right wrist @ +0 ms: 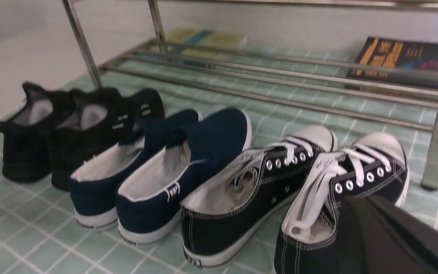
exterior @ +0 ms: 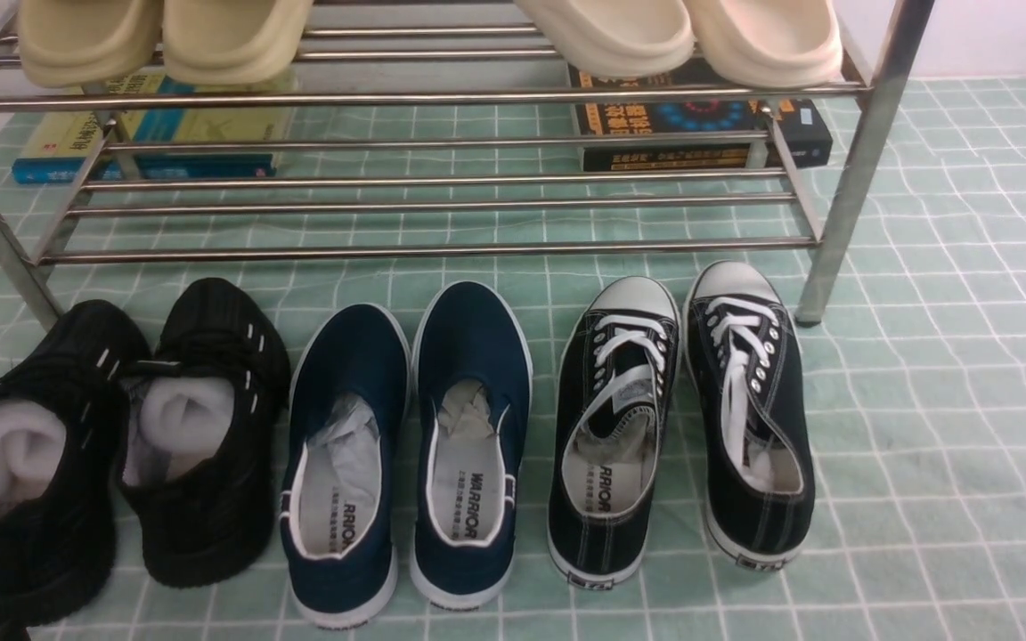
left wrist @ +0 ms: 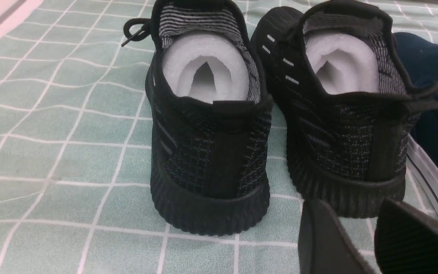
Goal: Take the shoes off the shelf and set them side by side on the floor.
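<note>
Right tool (right wrist: pixel 386 236): jaws fully closed, nothing between them. You see it as one dark mass in front of the heel of the outer canvas sneaker (right wrist: pixel 359 175). Whether it touches the heel or stands just clear, cannot tell.
Left tool (left wrist: pixel 359 243): fingers parted with floor showing between them, gripping nothing. It sits low, just behind the heels of the black knit sneakers (left wrist: pixel 211 152).
Task pair: the outer canvas sneaker and the inner canvas sneaker (exterior: pixel 611 427) lie on the floor (exterior: pixel 940 401), side by side, toes toward the shelf (exterior: pixel 424 252). By my reading the placement looks done.
Risk 1: if you draw the right tool away low or sideways, it may catch the heel collar or a loose lace and skew that sneaker out of line.
Risk 2: a forward nudge would drive the outer toe cap toward the shelf leg (exterior: pixel 842 178), which stands near it.
Risk 3: move the left tool forward and you shove the knit pair.
Neighbours: the navy slip-ons (exterior: pixel 468 427) lie just beside the inner sneaker, so a sideways knock would pass along the row.
Further out: books (exterior: pixel 700 133) under the shelf and pale slippers (exterior: pixel 602 36) on the upper tier. Neither is in your way.
</note>
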Robot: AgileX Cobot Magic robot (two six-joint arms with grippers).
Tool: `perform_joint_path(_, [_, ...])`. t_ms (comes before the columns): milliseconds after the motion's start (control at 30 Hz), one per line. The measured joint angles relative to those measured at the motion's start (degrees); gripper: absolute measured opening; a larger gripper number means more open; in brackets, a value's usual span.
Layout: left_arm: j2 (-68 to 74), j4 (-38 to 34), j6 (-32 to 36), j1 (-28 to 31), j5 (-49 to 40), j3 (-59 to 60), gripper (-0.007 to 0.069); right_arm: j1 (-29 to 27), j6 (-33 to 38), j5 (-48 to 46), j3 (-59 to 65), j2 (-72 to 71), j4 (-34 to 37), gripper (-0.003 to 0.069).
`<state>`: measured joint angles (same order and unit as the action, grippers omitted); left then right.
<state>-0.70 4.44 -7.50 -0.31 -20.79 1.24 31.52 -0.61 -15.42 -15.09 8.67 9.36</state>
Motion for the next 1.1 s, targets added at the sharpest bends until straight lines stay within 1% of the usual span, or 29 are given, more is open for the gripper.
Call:
perform_joint_path(100, [0.0,0.0,0.0,0.0,0.0,0.0,0.0239,0.0,0.0,2.5,2.4,-3.3,0.0,-0.0013])
perform_joint_path(533, [0.0,0.0,0.0,0.0,0.0,0.0,0.0239,0.0,0.1,2.6,3.8,-4.1,0.0,-0.0007])
perform_joint_path(667, [0.0,0.0,0.0,0.0,0.0,0.0,0.0239,0.0,0.6,1.5,3.8,-4.1,-0.6,-0.0006])
perform_joint_path(833, [0.0,0.0,-0.1,0.0,0.0,0.0,0.0239,-0.3,1.6,-2.1,3.8,-4.2,-2.0,-0.0003])
perform_joint_path(967, [0.0,0.0,-0.1,0.0,0.0,0.0,0.0239,-5.4,1.6,-7.1,3.8,-4.4,-3.3,0.0001])
perform_joint_path(1000, [0.0,0.0,-0.1,0.0,0.0,0.0,0.0239,-5.4,1.6,-7.1,3.8,-4.4,-3.3,0.0001])
perform_joint_path(1033, [0.0,0.0,-0.1,0.0,0.0,0.0,0.0239,-8.1,1.6,-9.5,4.0,-5.0,-3.4,0.0001])
perform_joint_path(1100, [0.0,0.0,-0.1,0.0,0.0,0.0,0.0239,-11.7,1.6,-11.9,4.8,-6.1,-3.9,0.0003])
